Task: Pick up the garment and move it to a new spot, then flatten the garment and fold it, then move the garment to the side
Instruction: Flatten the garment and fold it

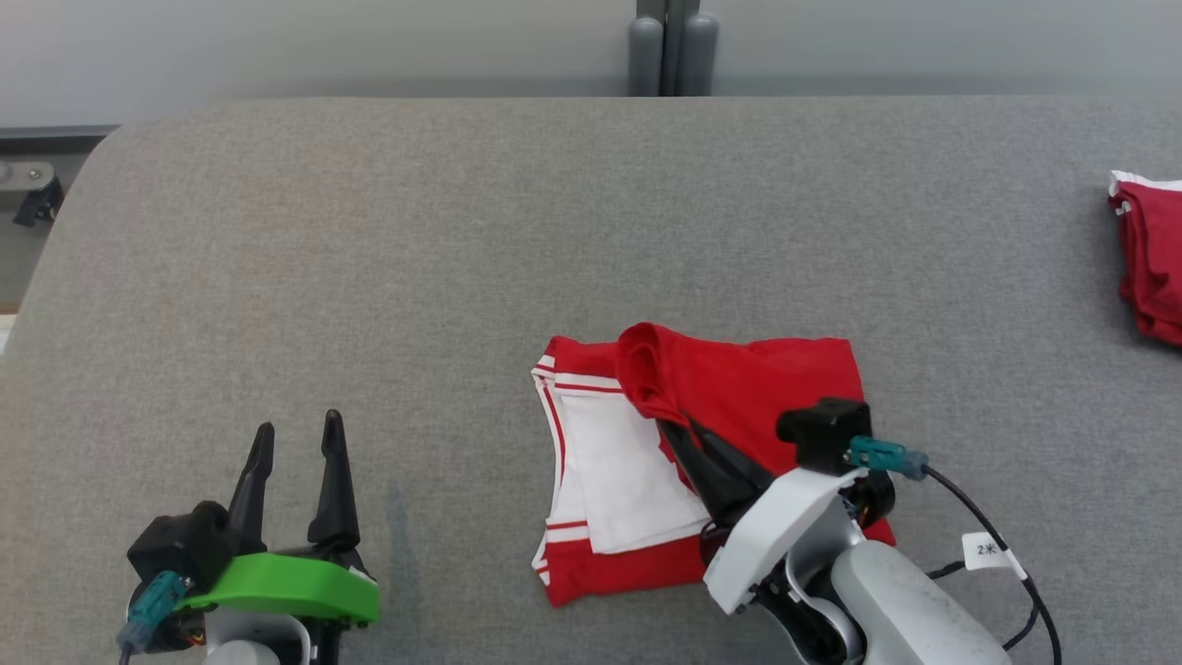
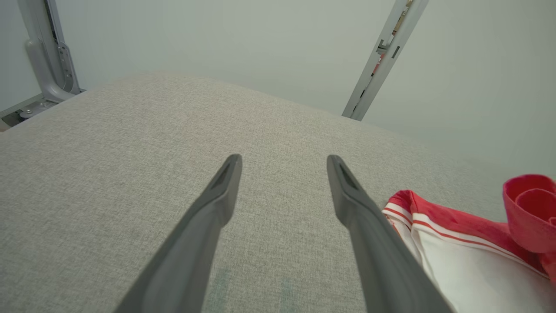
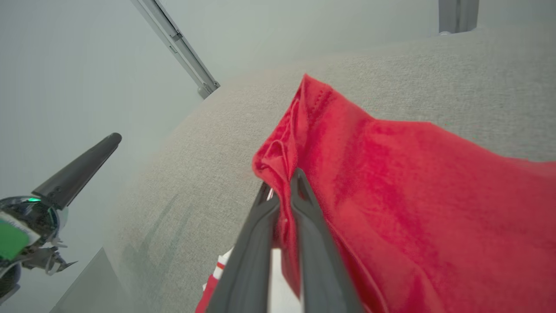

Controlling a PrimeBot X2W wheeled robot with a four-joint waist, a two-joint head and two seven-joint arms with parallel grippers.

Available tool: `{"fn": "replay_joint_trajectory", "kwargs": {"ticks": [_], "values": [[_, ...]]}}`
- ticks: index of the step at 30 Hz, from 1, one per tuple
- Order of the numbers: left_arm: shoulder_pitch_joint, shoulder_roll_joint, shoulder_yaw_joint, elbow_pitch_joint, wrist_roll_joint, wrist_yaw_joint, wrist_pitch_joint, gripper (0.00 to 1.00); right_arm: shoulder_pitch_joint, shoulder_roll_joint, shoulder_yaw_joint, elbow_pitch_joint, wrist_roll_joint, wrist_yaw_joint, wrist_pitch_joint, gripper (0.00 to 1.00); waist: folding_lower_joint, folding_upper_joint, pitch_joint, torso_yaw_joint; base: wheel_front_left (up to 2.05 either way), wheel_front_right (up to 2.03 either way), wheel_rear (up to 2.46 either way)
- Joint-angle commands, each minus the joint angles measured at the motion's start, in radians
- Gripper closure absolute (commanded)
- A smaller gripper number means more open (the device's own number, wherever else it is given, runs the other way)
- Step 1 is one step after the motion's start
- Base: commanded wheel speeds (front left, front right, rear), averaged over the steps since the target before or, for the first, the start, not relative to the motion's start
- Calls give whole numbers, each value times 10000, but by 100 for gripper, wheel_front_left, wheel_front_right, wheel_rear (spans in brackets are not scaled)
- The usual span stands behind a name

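A: Garment first, please: where is it on the table?
B: It lies toward the table's near edge, a little right of the table's middle. It is partly folded, with a white panel on its left part and red cloth on its right part.
A: And the right gripper?
B: Its fingers are clamped on a red edge of the garment and hold it raised above the table. The lifted cloth curls over the tips.
A: The left gripper?
B: It is spread wide and holds nothing. It is over the table's near left part, well apart from the garment.
A: So which way does the fold go?
B: The uncovered white panel lies left of the clamped tips, so I judge the red layer should travel toward the table's left side. The right arm is the nearer one. The garment looks slightly longer across the table than deep, but I am not sure.
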Motion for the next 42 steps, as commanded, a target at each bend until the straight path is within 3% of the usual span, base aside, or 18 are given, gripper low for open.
{"fn": "replay_joint_trajectory", "kwargs": {"ticks": [1, 20, 21, 22, 23, 29, 33, 36, 42], "values": [[-154, -3, -36, 52, 40, -38, -3, 0, -181, -39, 241, 150, 241, -7, -132, 100, 0, 0, 61, 143, 0, 0, 0], [-337, 19, -462, 337, 63, -59, -5, 0, -2102, -30, 2847, 2728, 2451, -5, -1045, 100, 0, 0, 69, 583, 0, 0, 0], [-338, 17, -487, 344, 52, -57, -3, 0, -2176, -32, 3002, 2781, 2589, -5, -1069, 49, 0, 0, 64, 578, 0, 0, 0], [-344, 11, -530, 352, 43, -57, -5, 0, -2282, -35, 3163, 2820, 2740, -5, -1145, 14, 0, 0, 57, 574, 0, 0, 0], [-349, 8, -559, 356, 26, -59, -5, 0, -2377, -38, 3284, 2834, 2879, -7, -1224, 0, 0, 0, 51, 571, 0, 0, 0], [-295, -32, -662, 411, -7, -58, -5, 0, -2912, -42, 3793, 2861, 3463, -7, -1718, 0, 0, 0, 5, 462, 0, 0, 0], [-226, -63, -658, 308, 33, -58, -3, 0, -3339, -44, 3450, 3120, 2662, -7, -2064, 0, 0, 0, -44, 293, 0, 0, 0], [-236, -91, -695, 132, 115, -59, -5, 0, -3551, -42, 2540, 3355, 1399, -7, -2140, 0, 0, 0, -81, 148, 0, 0, 0], [-373, -145, -807, -170, 327, -59, -5, 0, -2766, -39, -46, 2553, -1207, -7, -2149, 0, 0, 0, -214, -169, 0, 0, 0]]}}
